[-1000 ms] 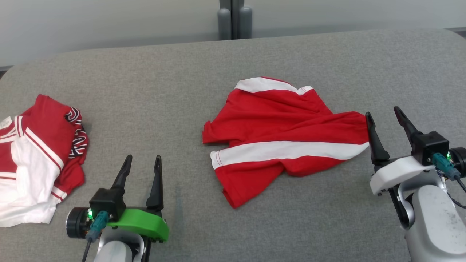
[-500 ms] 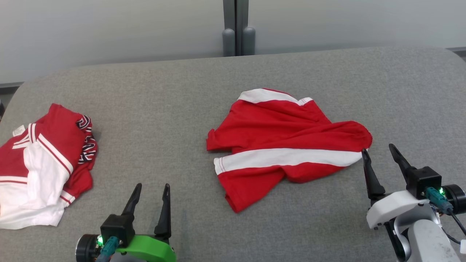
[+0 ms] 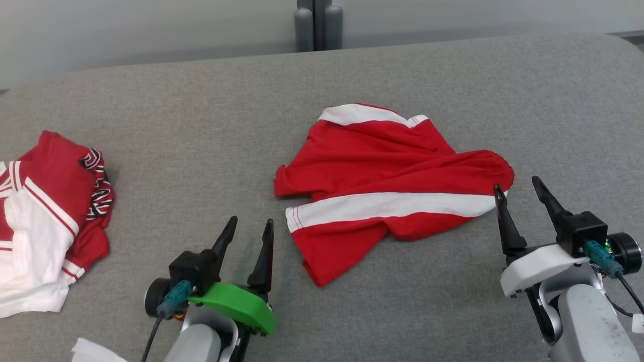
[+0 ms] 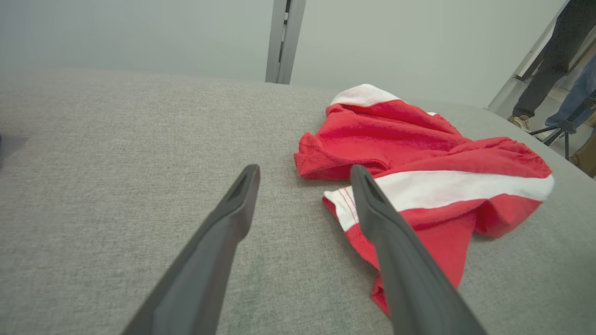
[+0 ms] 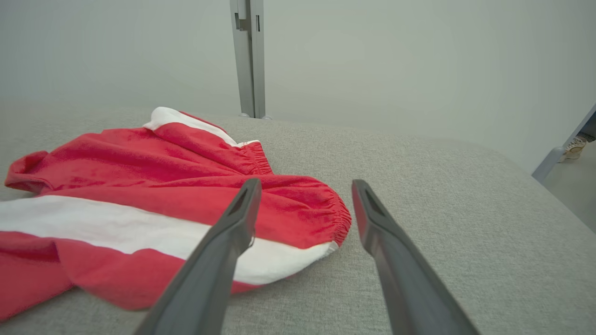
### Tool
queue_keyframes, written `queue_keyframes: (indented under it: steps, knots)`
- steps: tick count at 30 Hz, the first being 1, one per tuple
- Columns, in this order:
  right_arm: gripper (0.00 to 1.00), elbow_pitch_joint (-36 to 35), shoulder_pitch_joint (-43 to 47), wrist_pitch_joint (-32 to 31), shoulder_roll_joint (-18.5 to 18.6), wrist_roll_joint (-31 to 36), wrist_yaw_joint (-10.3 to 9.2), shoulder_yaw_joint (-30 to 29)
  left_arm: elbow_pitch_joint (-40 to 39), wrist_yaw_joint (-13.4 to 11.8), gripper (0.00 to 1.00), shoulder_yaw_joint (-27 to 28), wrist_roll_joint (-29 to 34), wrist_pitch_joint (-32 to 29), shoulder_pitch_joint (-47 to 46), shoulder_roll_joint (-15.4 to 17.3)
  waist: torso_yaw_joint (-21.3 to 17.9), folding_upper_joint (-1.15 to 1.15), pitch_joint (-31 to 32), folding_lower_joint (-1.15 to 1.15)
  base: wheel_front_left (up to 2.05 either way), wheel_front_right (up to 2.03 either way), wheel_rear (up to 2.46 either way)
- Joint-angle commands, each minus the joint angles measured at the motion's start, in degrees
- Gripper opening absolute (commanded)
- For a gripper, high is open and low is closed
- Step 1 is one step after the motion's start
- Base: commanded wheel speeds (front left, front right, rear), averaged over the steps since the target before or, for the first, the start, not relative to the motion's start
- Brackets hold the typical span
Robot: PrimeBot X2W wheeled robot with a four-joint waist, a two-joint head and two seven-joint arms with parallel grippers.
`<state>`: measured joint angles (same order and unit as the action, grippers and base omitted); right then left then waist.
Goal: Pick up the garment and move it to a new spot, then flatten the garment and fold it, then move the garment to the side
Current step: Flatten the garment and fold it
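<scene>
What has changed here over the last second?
The left end effector slid right, closer to the red garment's near-left edge. The right end effector drew back slightly from the garment's right end. Both stayed open, holding nothing. The garment and the clothes pile at left lay unmoved.

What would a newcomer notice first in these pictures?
A crumpled red garment with a white stripe lies in the middle of the grey table. A second red and white pile sits at its left edge. The left gripper and right gripper stand open, flanking the garment.
</scene>
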<state>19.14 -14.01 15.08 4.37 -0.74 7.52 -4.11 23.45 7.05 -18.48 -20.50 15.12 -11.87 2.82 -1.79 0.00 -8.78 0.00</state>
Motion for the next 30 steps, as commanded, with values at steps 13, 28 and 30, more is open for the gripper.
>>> queue_keyframes:
  steps: [13, 28, 30]
  knots:
    - [1.0, -0.6, -2.1, 0.1, 0.5, 0.5, -0.06, 0.5, 11.9, 0.5, 1.0, -10.1, -11.2, 0.0, -9.0, 0.3, -4.0, 0.0, -4.9, 0.0, 0.0, 0.0, 0.0]
    - [1.0, -0.6, -2.9, 0.1, -0.2, 0.7, -0.06, 0.1, 9.8, 0.5, 0.0, -9.5, -13.1, 0.0, -10.8, 0.6, -3.7, 0.0, -6.3, 0.0, 0.0, 0.0, 0.0]
    - [1.0, -0.4, -2.8, 0.1, -0.2, 0.6, -0.06, 0.2, 9.2, 0.5, 0.0, -8.5, -12.7, 0.0, -10.5, 0.8, -3.4, 0.0, -6.3, 0.0, 0.0, 0.0, 0.0]
